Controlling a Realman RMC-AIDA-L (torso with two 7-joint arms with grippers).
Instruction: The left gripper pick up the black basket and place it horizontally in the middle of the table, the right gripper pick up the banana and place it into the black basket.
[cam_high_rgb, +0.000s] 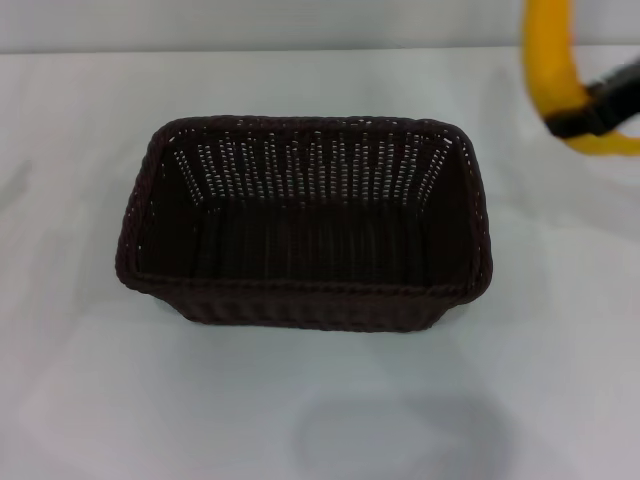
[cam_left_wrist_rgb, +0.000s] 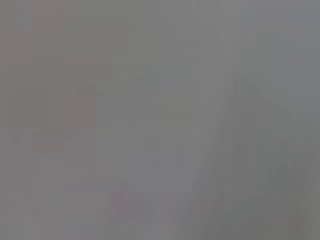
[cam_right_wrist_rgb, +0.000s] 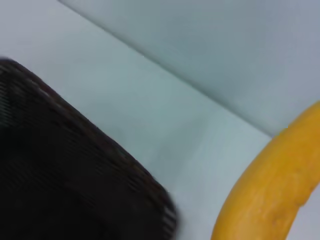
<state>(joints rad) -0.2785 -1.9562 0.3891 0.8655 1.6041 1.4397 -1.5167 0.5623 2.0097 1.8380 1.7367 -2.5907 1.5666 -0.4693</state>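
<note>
A black basket (cam_high_rgb: 305, 225) sits upright, open side up, in the middle of a white surface (cam_high_rgb: 80, 400), its long axis running left to right. Its woven wicker looks light and stiff. Beyond its far right corner, the right gripper (cam_high_rgb: 600, 108) is clenched around a banana (cam_high_rgb: 555, 70), holding it raised near its lower bend, its length pointing mostly upward. The banana looks smooth, soft and easily bruised. The left gripper is out of sight.
</note>
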